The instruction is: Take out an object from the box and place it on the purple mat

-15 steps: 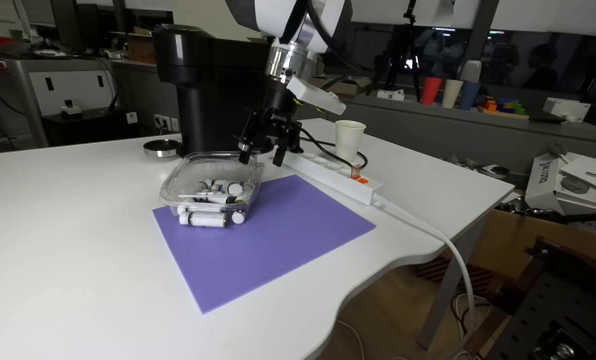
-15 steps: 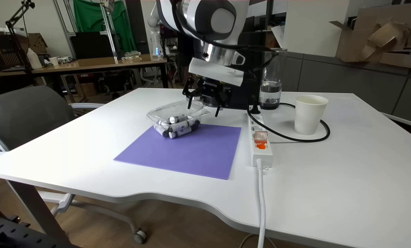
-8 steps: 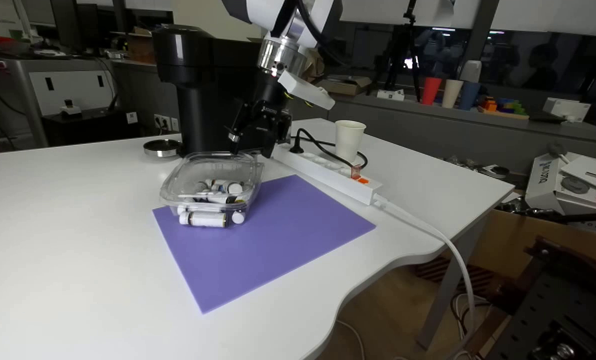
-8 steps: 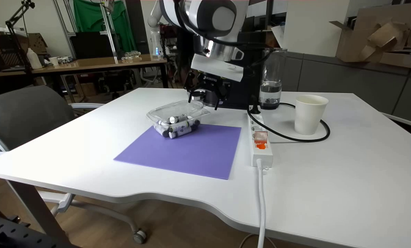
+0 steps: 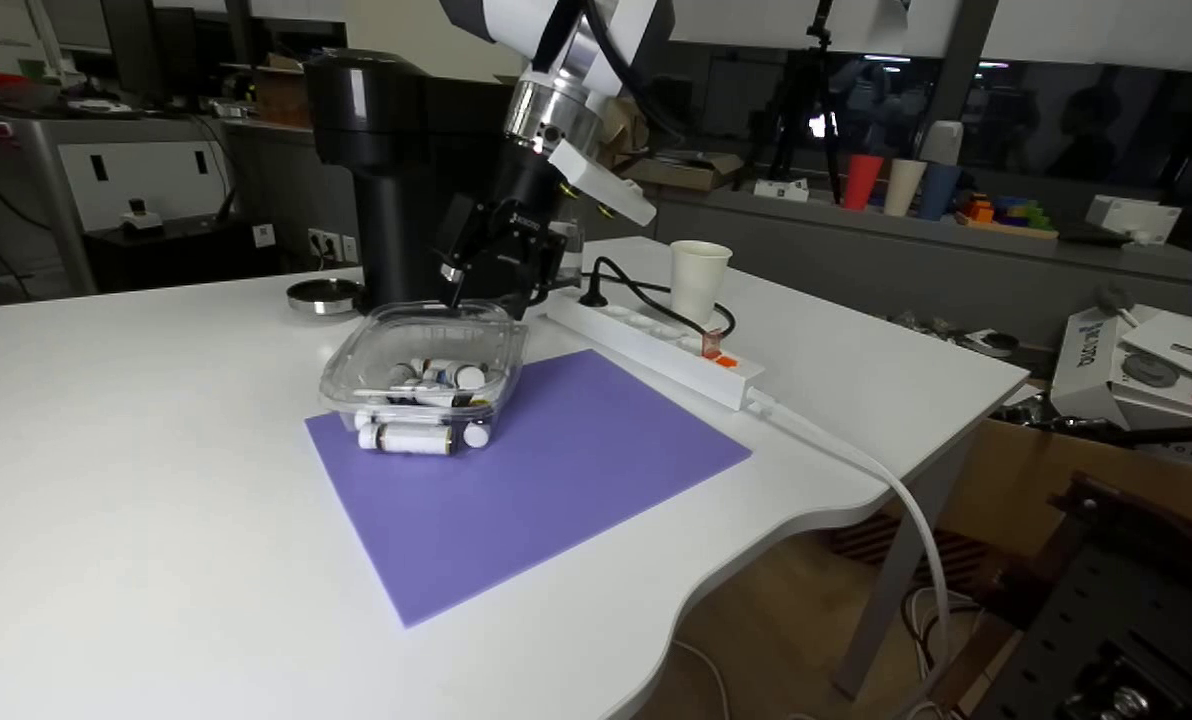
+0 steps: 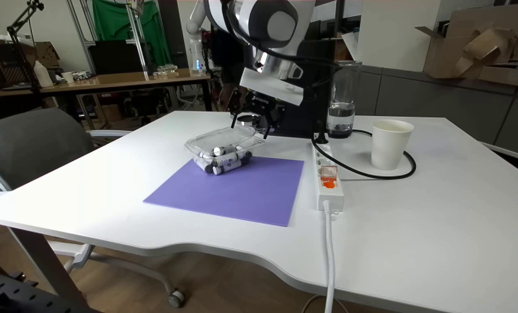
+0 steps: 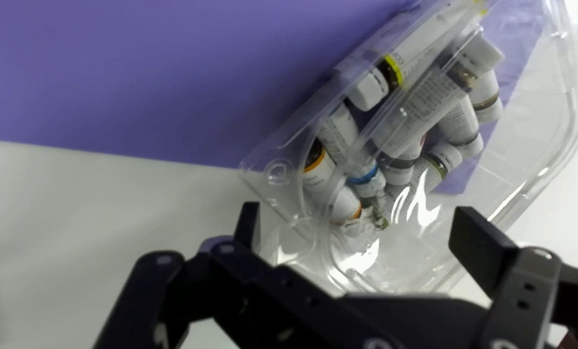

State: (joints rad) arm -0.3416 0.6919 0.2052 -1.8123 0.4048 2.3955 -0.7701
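The box [image 5: 351, 360] is a shallow clear container, also in an exterior view [image 6: 198, 141] and the wrist view [image 7: 531, 150]. It holds several white cylinders with dark bands, such as one cylinder [image 5: 411, 438] by the front wall, others [image 6: 228, 166] and one on top [image 7: 417, 114]. Clear layers overlap; I cannot tell how the lid sits. The purple mat [image 5: 556, 490] lies partly under the box and shows elsewhere too [image 6: 233, 195] [image 7: 172, 72]. My gripper [image 5: 486, 303] is open and empty near the box's back edge, also seen here [image 6: 250, 127]; its fingers [image 7: 483, 247] stand wide apart [image 7: 364, 237].
A white power strip [image 5: 656, 350] with a black cable lies beside the mat. A paper cup [image 5: 698, 283] stands beyond it. A tall black machine [image 5: 386, 190] and a small round metal dish [image 5: 322, 295] are behind the box. A water-filled glass vessel [image 6: 341, 108] stands near the machine.
My gripper has moved back and slightly left in both exterior views, tilting a little and staying open. The box, the cylinders and the mat have not visibly moved.
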